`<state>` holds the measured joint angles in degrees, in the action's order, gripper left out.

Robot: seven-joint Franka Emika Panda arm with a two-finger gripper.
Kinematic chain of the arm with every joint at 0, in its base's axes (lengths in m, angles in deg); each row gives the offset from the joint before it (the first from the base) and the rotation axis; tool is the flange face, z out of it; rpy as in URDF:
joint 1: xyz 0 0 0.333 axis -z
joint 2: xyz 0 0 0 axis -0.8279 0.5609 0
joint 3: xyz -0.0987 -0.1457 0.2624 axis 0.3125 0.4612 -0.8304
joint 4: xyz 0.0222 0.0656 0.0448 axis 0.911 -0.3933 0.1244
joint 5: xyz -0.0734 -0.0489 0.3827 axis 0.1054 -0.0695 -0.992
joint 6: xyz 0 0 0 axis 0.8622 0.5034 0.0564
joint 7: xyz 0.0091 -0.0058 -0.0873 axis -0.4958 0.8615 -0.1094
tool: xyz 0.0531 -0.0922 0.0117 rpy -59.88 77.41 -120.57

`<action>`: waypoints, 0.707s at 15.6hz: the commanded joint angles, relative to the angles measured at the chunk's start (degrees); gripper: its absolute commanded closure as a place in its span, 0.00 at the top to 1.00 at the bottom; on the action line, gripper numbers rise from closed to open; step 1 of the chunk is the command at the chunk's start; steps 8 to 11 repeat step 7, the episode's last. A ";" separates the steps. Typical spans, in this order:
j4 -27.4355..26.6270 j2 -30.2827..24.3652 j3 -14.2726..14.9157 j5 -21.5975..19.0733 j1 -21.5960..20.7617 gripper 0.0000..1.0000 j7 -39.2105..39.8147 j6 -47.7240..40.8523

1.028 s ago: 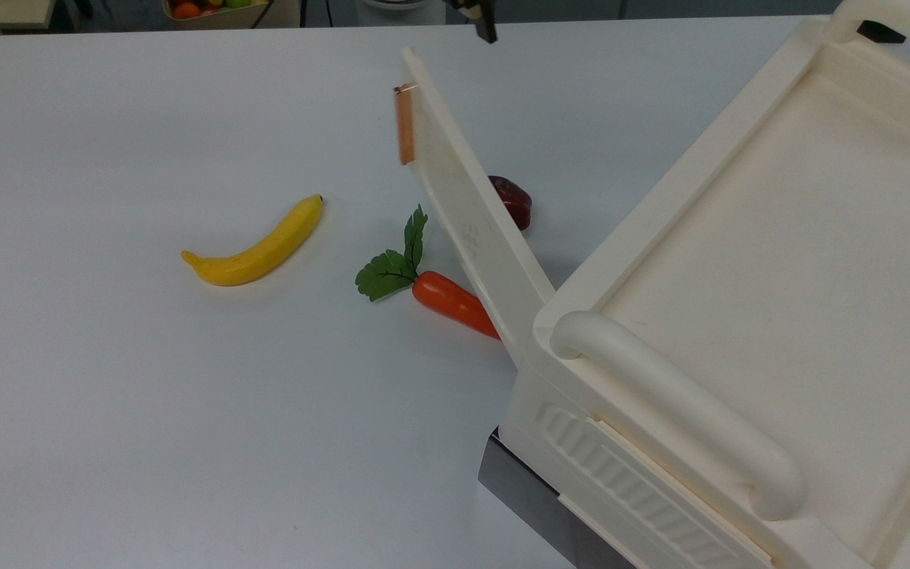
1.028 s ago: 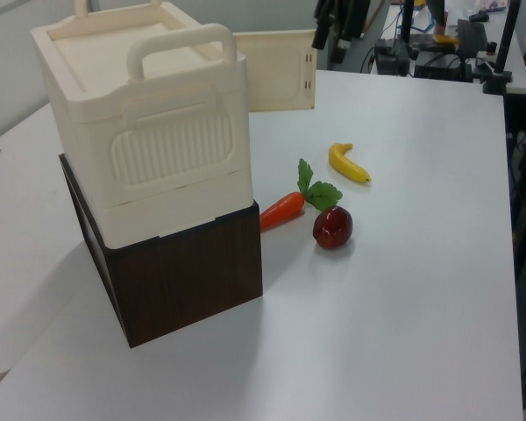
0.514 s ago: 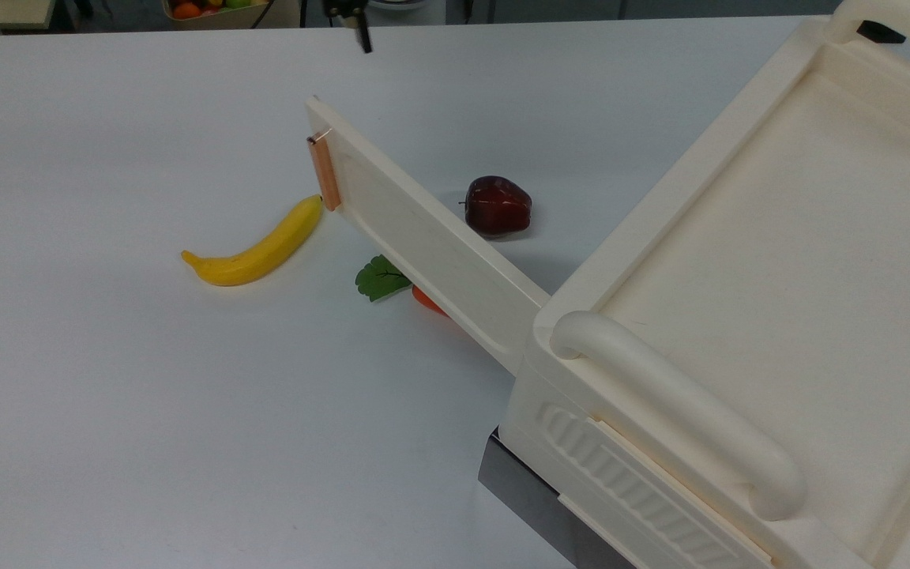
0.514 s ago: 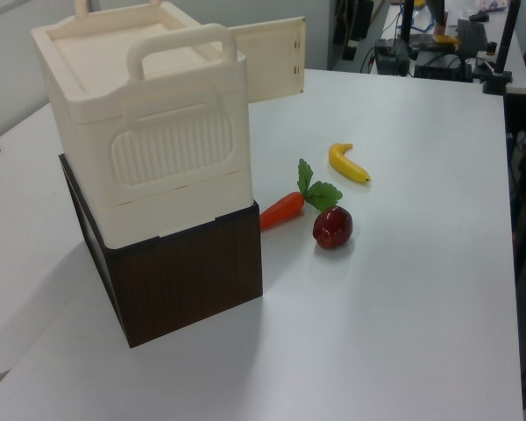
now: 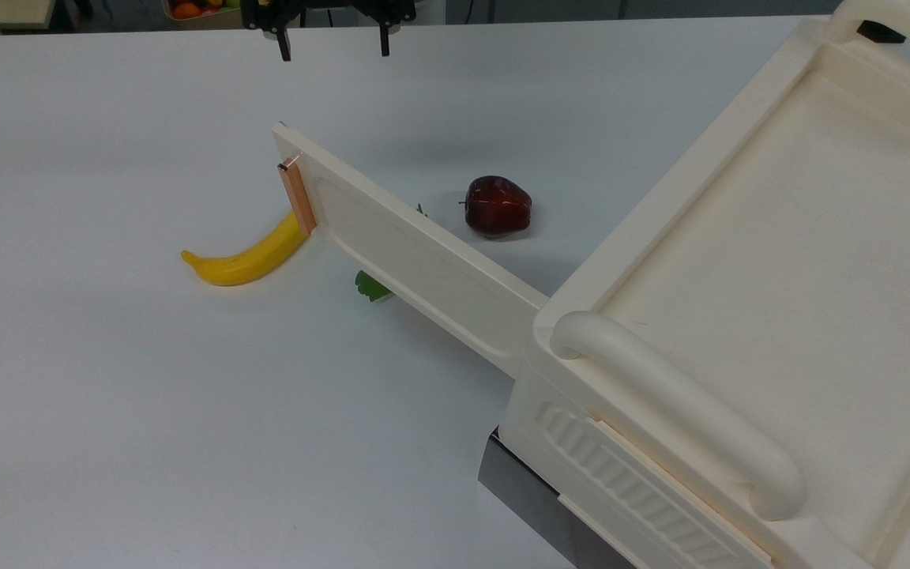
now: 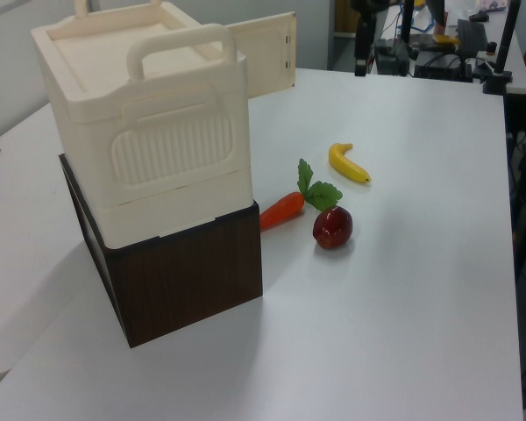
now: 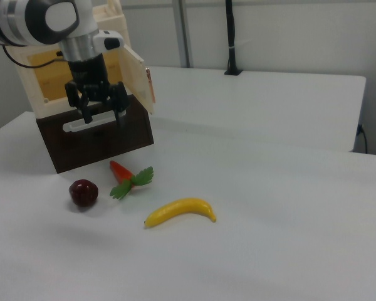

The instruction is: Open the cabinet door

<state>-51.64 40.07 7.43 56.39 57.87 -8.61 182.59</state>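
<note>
In the top view, going left to right: the banana (image 5: 250,251) at 9 o'clock on the bench (image 5: 107,411), then the hand (image 5: 332,54) at 12 o'clock, released, fingers spread, holding nothing. The door (image 5: 407,257) stands swung wide from the cabinet (image 5: 779,261) at 3 o'clock. It looks a light, stiff, smooth plastic panel on hinges; its free short edge with the copper strip (image 5: 297,197) seems the best grip.

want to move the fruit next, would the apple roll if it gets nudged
Probably yes: the apple is round and sits free on the smooth table. Its surface looks glossy, so it may slip in a loose grip. It sits close to the carrot, which could stop it on that side.
</note>
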 commanded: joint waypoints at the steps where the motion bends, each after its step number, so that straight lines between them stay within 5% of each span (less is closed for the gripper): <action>1: -2.07 -1.99 0.63 1.79 -0.50 1.00 -4.78 -4.46; 11: -1.63 -2.17 1.34 1.35 0.11 1.00 -5.48 -4.30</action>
